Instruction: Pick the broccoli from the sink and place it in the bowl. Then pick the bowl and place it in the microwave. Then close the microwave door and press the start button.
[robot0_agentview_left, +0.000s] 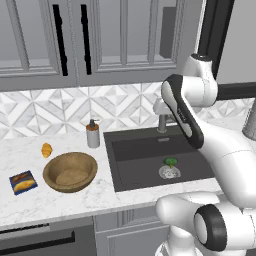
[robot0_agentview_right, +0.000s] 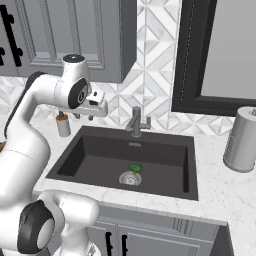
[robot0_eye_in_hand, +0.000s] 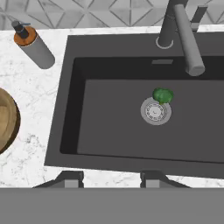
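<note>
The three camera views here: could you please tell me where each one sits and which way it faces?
Left base view: behind the arm's left, facing the bowl and sink; arm at right.
Right base view: behind its right, facing the sink and faucet; arm at left.
Hand view: above the sink, looking down; gripper fingertips at bottom.
All share the broccoli beside the drain.

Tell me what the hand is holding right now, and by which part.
Nothing is held. The hand hangs high above the sink, its fingers apart with nothing between them. The broccoli lies by the drain, untouched.
</note>
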